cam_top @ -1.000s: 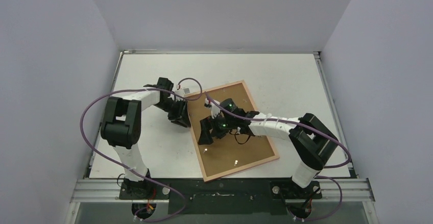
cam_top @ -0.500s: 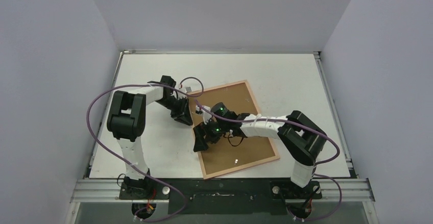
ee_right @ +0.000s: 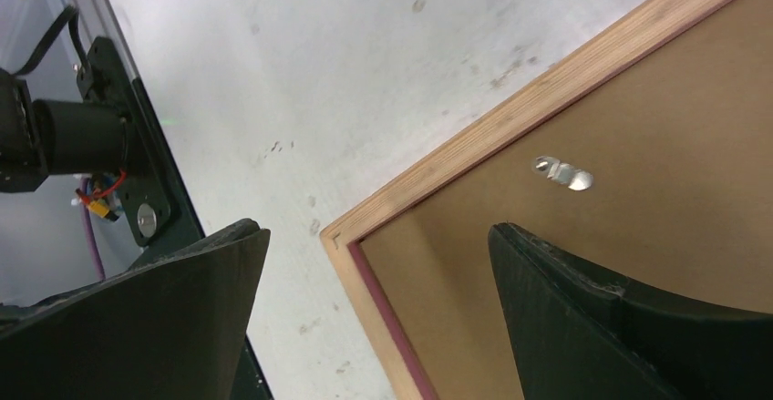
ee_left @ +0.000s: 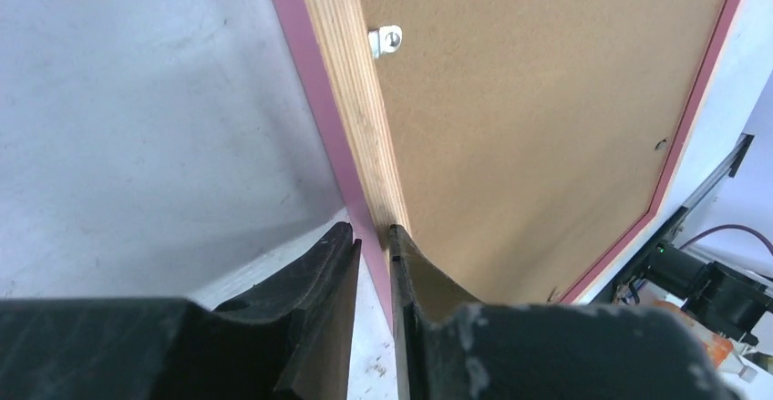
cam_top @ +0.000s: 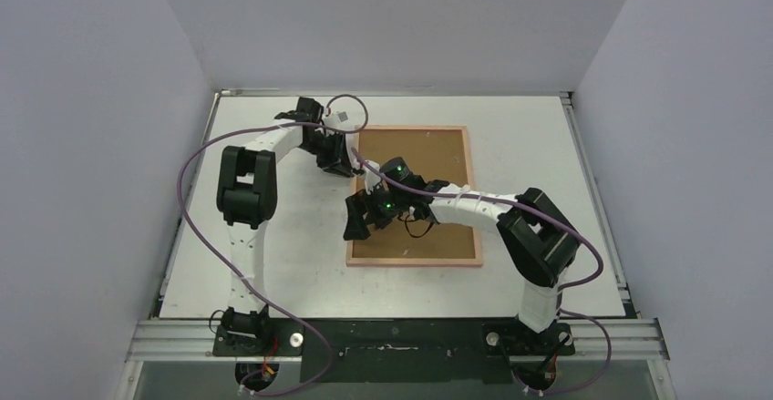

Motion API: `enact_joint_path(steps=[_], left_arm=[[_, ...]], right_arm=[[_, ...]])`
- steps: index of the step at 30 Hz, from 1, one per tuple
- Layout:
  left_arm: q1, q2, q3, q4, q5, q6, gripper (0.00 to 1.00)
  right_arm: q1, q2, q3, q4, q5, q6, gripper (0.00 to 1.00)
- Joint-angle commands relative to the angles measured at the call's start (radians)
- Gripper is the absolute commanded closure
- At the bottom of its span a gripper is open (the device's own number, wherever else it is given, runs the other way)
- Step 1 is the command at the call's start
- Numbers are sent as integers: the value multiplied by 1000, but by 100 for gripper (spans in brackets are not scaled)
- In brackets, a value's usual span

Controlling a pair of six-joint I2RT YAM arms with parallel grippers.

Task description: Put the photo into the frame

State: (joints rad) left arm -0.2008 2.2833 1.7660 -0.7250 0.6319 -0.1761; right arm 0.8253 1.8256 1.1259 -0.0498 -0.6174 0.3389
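The frame (cam_top: 415,261) lies face down on the white table, square to its edges, with the brown backing panel (cam_top: 438,200) filling it. The photo is hidden. My left gripper (cam_top: 349,165) is shut on the frame's left rim near the far left corner; in the left wrist view my left gripper (ee_left: 374,236) pinches the pink and plywood rim (ee_left: 342,90). My right gripper (cam_top: 357,227) is open and hovers low over the frame's left side. In the right wrist view my right gripper (ee_right: 376,231) straddles a frame corner (ee_right: 510,108) without touching it.
Small metal clips (ee_left: 386,41) (ee_right: 563,172) sit on the backing near the rim. Grey walls close in the table on three sides. A dark metal rail (cam_top: 401,336) with the arm bases runs along the near edge. Purple cables loop around both arms.
The frame has turned from tilted to square with the table and shifted toward the back. My left gripper moved back with its corner. My right gripper moved a little toward the back, near the frame's left edge.
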Motion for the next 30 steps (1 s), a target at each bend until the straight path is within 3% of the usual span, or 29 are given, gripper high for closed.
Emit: enact_joint_path(steps=[1,7,11,30], left_arm=[[14,-54,-20,-14,-15,19,80],[8,-250,-308,39,51,40,75],[0,-280,-388,65,44,44,75],[-27,-232,-401,108,46,27,79]], right_arm=[[-60,8,79,22,-22,-47,4],[-73,113,218,-83,-84,-178,4],[-67,182,291,-159,-86,-259,4],[-62,208,225,-111,-65,-258,2]])
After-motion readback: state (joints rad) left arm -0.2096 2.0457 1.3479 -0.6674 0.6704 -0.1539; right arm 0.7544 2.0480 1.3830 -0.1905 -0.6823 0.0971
